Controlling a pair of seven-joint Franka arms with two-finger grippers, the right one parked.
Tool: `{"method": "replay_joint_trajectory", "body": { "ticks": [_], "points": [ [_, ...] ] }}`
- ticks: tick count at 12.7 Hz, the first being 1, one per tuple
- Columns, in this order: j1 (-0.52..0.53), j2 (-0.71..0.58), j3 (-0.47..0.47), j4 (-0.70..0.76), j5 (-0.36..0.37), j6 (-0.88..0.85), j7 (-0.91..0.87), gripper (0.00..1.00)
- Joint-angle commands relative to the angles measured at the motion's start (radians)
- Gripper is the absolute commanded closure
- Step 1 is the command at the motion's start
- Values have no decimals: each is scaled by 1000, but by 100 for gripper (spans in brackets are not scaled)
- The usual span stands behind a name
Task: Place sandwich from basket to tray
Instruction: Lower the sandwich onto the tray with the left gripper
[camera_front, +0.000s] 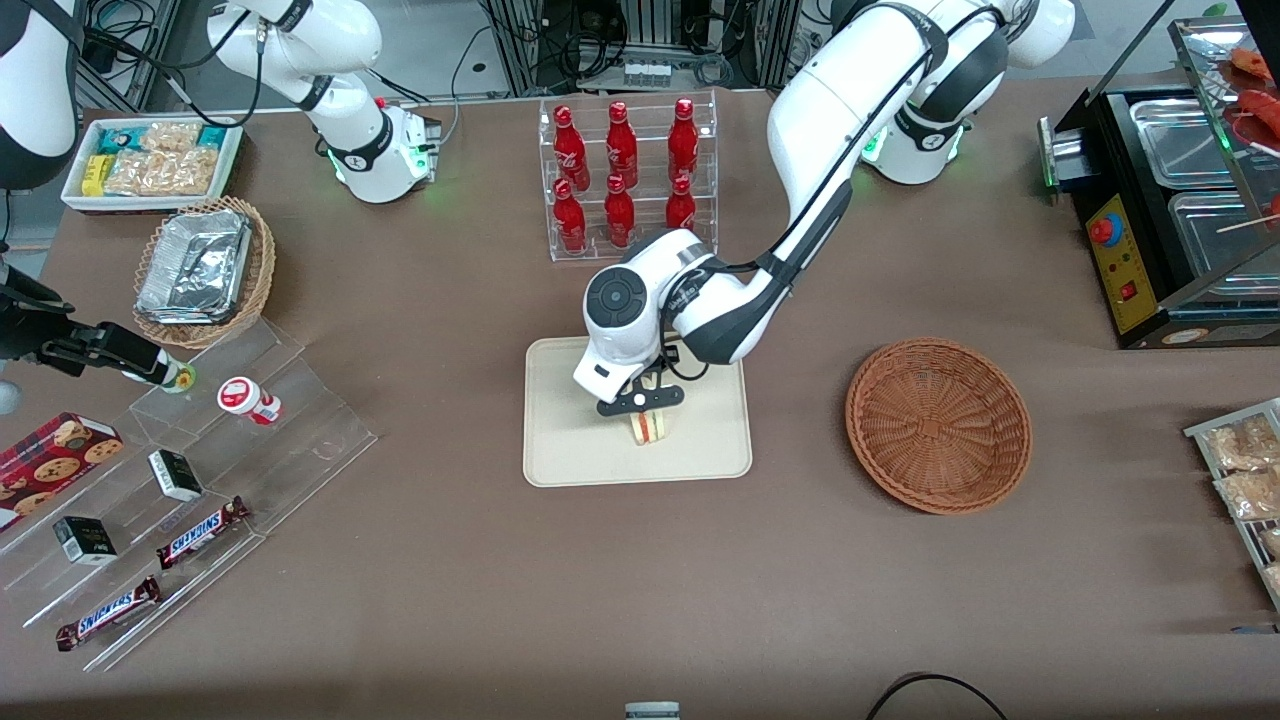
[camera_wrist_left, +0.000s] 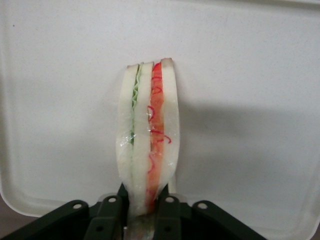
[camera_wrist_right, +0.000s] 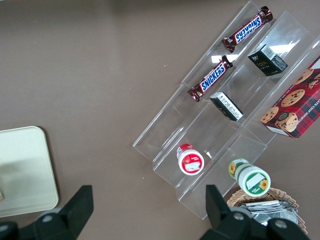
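The gripper (camera_front: 648, 409) pinches the sandwich (camera_front: 649, 427) upright on edge over the tray (camera_front: 560, 440), near its middle, with the basket (camera_front: 938, 425) well apart. Released standing, it would likely topple or stick to a finger.

A brown cloth covers the table (camera_front: 450, 600), lit evenly from above (soft shadows only). Past its farthest edge stand metal racks (camera_front: 650, 40) with tangled cables, on what looks like a pale grey floor (camera_front: 440, 40). No walls or windows are in view.
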Motion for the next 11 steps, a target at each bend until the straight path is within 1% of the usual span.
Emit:
{"method": "replay_joint_trajectory", "body": {
  "ticks": [1, 3, 6, 9, 11],
  "points": [
    [-16, 11, 9, 42, 22, -10, -28, 0],
    [-11, -1, 8, 57, 19, -29, -38, 0],
    [-6, -29, 8, 115, 19, -133, -23, 0],
    [-5, -69, 8, 131, 19, -193, 44, 0],
    [32, -96, 3, 132, 15, -220, 84, 0]
  ]
}}
